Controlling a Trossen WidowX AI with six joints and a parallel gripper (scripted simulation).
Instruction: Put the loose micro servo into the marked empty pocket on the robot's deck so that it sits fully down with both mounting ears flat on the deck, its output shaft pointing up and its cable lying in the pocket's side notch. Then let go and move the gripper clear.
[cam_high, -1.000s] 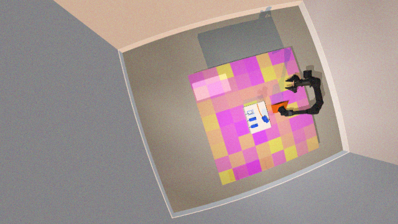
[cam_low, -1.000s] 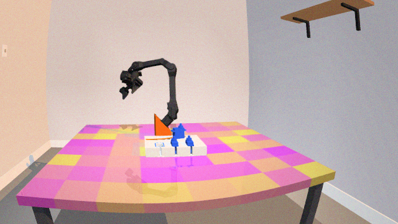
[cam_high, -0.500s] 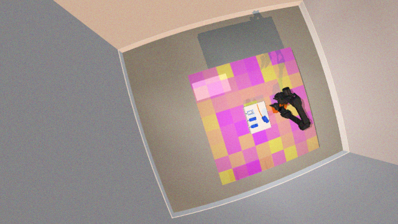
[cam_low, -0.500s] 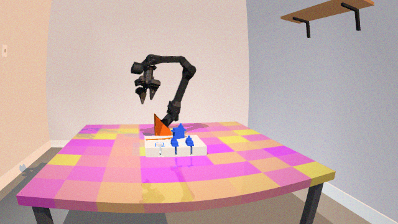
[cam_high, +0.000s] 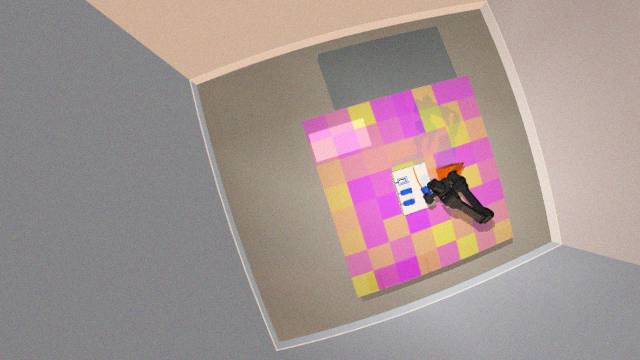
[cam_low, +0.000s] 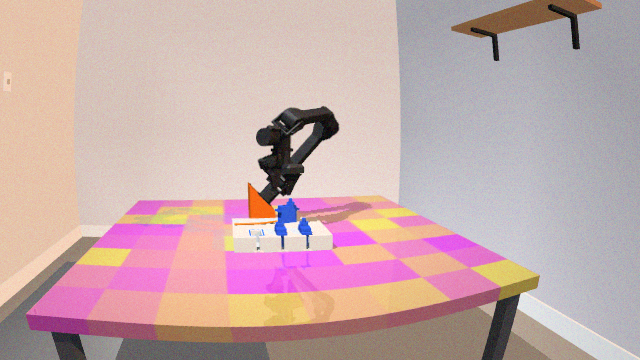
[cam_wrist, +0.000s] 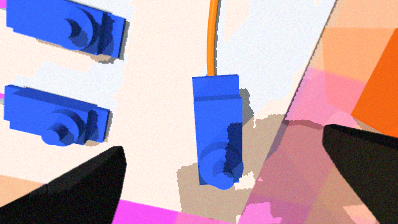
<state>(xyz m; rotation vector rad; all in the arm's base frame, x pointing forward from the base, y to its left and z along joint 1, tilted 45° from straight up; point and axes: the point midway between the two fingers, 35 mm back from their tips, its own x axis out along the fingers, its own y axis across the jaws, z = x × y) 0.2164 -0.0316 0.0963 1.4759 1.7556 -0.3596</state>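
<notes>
Right under the gripper (cam_wrist: 220, 165) lies the loose micro servo (cam_wrist: 218, 127), centred between the wide-open, empty fingers. Its long axis runs along the gap, orange cable (cam_wrist: 213, 35) trailing away.

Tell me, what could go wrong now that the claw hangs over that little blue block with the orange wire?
The loose servo lies near the edge of the white deck; a clumsy grab by the open gripper might knock it off.

Its orange cable trails across the deck and could snag or miss the notch.

Two seated servos sit nearby; a finger might bump them on the way to the pocket.
</notes>
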